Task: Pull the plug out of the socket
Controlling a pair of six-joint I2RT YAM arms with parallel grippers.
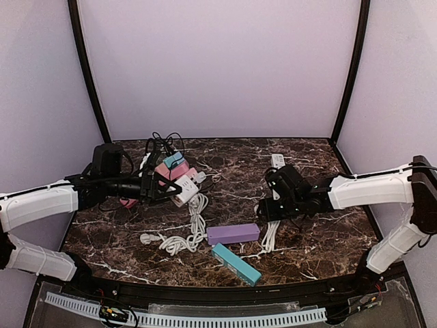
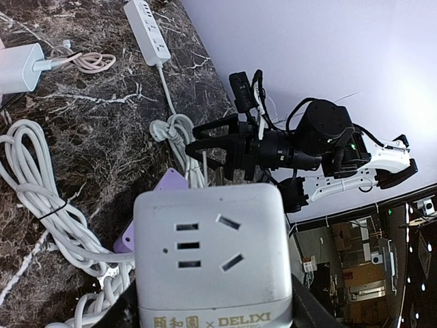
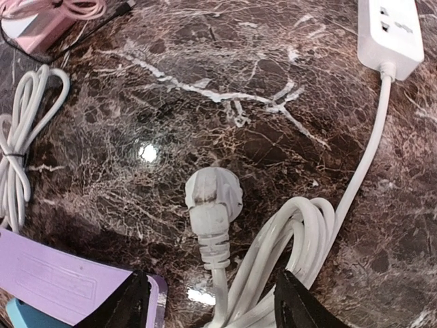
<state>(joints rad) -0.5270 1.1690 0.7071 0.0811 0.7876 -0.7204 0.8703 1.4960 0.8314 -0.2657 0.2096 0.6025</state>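
- Left gripper is clamped on the white socket. I hold it up facing my wrist camera, and all the slots I can see are bare.
- The plug lies on the worktop, well apart from the socket.
- Right gripper hangs over the plug with its fingers spread apart. The plug sits just ahead of the gap, touching neither one.
- The plug's cable loops beside it, near a strip.
- The plug's pins are hidden. The cable is cut off at the frame bottom. My left fingers show only as dark slivers beside the socket.
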